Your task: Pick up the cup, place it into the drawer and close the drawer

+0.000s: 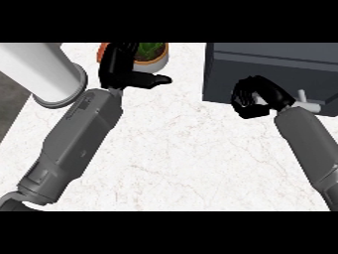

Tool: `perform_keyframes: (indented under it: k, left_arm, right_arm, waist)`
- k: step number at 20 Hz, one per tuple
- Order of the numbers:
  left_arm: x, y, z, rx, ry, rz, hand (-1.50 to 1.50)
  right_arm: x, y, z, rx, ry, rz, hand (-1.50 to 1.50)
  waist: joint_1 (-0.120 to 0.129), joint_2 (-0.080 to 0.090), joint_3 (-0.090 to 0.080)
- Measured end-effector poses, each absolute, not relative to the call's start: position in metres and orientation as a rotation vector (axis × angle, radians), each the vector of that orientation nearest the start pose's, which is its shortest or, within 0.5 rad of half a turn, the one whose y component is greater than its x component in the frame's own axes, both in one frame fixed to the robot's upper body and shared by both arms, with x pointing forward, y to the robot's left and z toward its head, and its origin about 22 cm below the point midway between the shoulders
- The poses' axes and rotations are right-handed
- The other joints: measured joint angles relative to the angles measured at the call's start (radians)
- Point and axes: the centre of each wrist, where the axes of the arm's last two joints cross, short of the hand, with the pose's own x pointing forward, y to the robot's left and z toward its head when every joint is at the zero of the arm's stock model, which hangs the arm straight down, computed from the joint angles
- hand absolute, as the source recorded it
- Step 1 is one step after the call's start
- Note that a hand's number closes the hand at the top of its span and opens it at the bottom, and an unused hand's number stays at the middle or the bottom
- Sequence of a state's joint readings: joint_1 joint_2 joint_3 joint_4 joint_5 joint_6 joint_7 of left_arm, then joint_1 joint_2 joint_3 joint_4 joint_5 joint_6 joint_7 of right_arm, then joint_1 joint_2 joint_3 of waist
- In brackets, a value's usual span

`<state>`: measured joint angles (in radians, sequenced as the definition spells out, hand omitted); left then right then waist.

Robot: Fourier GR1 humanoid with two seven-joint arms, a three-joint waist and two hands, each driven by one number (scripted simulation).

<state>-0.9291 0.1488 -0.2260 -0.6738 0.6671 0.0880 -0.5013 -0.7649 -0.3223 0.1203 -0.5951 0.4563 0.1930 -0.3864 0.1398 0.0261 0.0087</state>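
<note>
At the counter's point(171, 149) far left edge stands a large white cylinder point(43, 72), tilted across the corner. Just right of it the left hand point(124, 69) reaches to the back, its fingers point(116, 57) laid straight over the near rim of an orange cup point(151, 53) holding something green; the thumb point(155, 79) juts right below the cup, so the cup sits just beyond and right of the fingers. The hand looks open rather than wrapped round it. The cup appears upright, mouth up; most of it is cut off or hidden, so its long axis cannot be told. Further right, the right hand point(255, 96) is curled shut, holding nothing visible, in front of the dark grey drawer unit point(288, 69), just left of its pale handle point(309, 101).
</note>
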Motion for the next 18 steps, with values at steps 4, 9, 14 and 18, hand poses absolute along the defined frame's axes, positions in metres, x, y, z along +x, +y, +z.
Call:
perform_keyframes:
  k: [4,9,14,18]
  left_arm:
    - [0.420,0.141,0.072,-0.407,-1.901,0.046,-1.50]
    - [0.418,0.146,0.071,-0.436,-1.897,0.026,-1.50]
    - [0.415,0.150,0.069,-0.463,-1.895,0.008,-1.50]
    - [0.414,0.152,0.069,-0.481,-1.896,0.007,-1.50]
  right_arm:
    - [0.408,-0.266,0.027,-0.169,-1.512,0.990,1.50]
    - [0.407,-0.275,0.028,-0.103,-1.521,0.941,1.50]
    - [0.405,-0.287,0.031,-0.044,-1.513,0.913,1.50]
    - [0.403,-0.294,0.034,-0.001,-1.506,0.895,1.50]
  waist:
    - [0.008,-0.001,0.002]
    - [0.022,0.002,0.004]
    - [0.039,0.005,0.008]
    - [0.050,0.009,0.011]
